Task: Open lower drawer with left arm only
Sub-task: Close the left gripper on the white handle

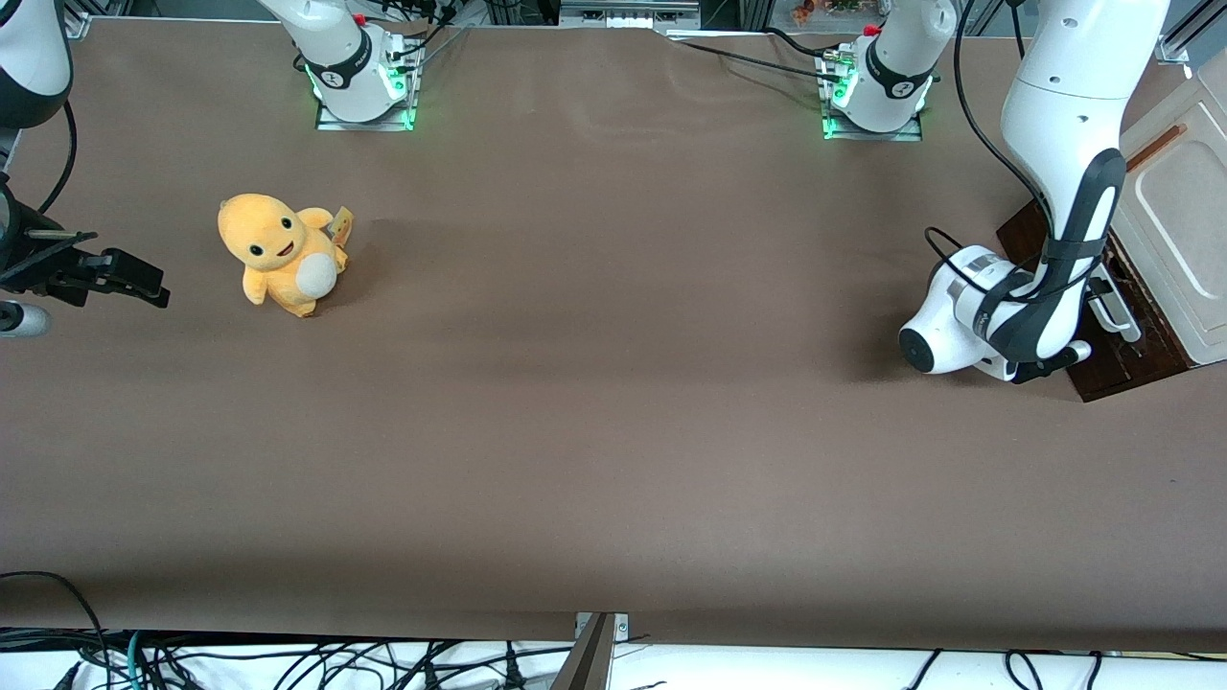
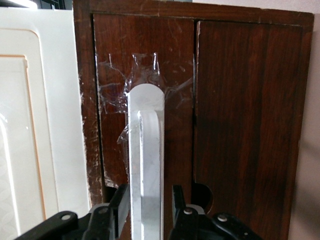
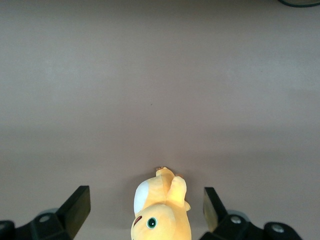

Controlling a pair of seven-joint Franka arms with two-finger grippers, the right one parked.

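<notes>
gripper (image 2: 147, 210): fingers on both sides of white handle (image 2: 146, 150) (touching or not: cannot tell) | lower drawer (image 2: 145, 100): closed

Even overhead light, soft shadows; glare on white handle (image 2: 145, 165).

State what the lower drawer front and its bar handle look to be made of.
Lower drawer front: dark brown wood or veneer, grain streaks, scuffed, clear tape stuck on it. Bar handle: smooth white, probably plastic or painted metal. The left arm's pincer straddles it, fingers either side.
</notes>
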